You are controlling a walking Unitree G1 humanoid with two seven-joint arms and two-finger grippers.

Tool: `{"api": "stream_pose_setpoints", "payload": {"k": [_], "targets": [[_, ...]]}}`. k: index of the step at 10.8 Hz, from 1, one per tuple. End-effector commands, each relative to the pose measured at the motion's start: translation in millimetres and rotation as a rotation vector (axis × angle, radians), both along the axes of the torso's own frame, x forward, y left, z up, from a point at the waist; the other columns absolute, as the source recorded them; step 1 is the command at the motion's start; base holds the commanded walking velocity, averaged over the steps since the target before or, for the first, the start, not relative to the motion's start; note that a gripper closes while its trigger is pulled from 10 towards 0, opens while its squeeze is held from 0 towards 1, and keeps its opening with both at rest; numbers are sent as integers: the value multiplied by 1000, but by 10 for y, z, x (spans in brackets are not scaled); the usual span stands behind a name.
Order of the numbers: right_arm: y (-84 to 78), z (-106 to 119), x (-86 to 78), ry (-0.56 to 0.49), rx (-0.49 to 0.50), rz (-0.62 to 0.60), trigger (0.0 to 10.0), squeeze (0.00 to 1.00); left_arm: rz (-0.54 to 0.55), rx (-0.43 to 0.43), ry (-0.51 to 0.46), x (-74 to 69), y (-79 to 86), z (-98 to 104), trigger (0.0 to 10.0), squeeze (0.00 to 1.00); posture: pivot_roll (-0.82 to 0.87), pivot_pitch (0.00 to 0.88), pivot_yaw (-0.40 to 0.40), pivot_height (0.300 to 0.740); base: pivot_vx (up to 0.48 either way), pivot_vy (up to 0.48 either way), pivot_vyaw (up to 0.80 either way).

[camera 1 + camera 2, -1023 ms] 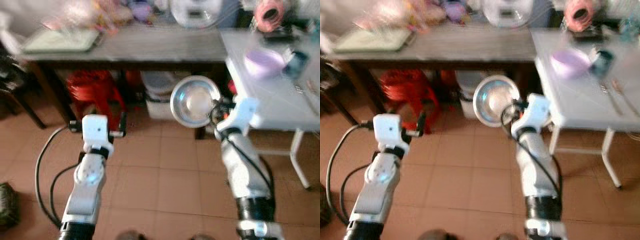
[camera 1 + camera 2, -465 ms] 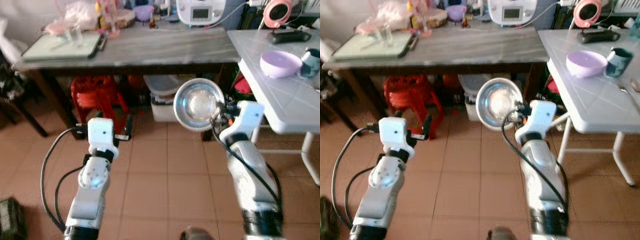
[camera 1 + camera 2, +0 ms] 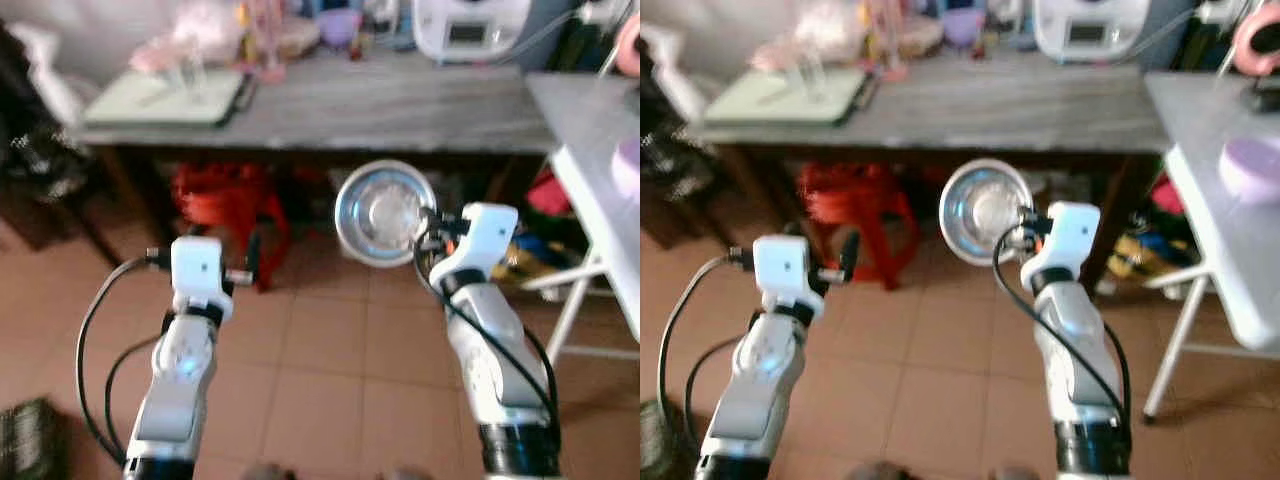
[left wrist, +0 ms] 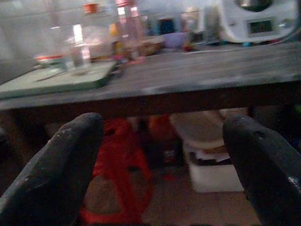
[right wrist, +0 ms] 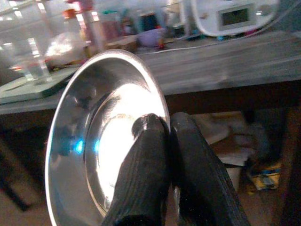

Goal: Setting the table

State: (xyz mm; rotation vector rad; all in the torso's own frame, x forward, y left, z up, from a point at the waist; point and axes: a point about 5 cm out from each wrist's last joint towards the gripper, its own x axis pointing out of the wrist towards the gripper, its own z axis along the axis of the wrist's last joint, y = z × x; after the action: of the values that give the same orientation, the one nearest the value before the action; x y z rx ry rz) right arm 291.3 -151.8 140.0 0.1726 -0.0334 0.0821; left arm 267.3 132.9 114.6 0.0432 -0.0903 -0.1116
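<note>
Pinching the rim of the shiny metal bowl (image 3: 385, 213) tight, the right gripper (image 5: 162, 141) holds it up on edge in front of the long grey table (image 3: 400, 105), while the left gripper (image 4: 164, 155) hangs wide open with nothing inside.

One steel bowl (image 3: 385, 213) is clamped by its rim in the right gripper (image 5: 162, 141). Two grippers in all; the left gripper (image 4: 164, 155) is spread wide with nothing in it. Two tables: one dark table (image 3: 400, 105) beyond both grippers and one white table (image 3: 1215, 210) off to the right gripper's outer side. One red stool (image 3: 225, 195) past the left gripper, one green tray (image 3: 165, 98) above it, one white appliance (image 3: 1090, 25), two lilac bowls (image 3: 1252, 165). The bottles and glasses at the back are too blurred to count.
</note>
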Motion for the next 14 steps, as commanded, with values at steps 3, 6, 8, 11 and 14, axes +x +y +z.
{"api": "stream_pose_setpoints", "payload": {"k": [3, 6, 8, 11, 14], "targets": [[2, 182, 50, -59, 3, 2, 0, 0, -22, -7, -24, 12, -40, 91, 10000, 0, 8, 19, 59, 740, 480, 0, 0], [14, 205, 64, -67, 14, -7, 0, 0, -44, -13, -18, -17, -60, 93, 10000, 0, 16, 25, 71, 740, 480, 0, 0], [-16, 208, 80, -68, 22, -27, 0, 0, -51, -12, -21, -13, -56, 112, 10000, 0, 17, 28, 78, 740, 480, 0, 0], [-185, 197, 171, -35, 84, -146, 0, 0, -66, -14, -19, -17, -59, 130, 10000, 0, 23, 33, 85, 740, 480, 0, 0], [-225, 179, 192, -20, 103, -170, 0, 0, -65, -18, -15, -29, -59, 128, 10000, 0, 26, 37, 82, 740, 480, 0, 0]]}}
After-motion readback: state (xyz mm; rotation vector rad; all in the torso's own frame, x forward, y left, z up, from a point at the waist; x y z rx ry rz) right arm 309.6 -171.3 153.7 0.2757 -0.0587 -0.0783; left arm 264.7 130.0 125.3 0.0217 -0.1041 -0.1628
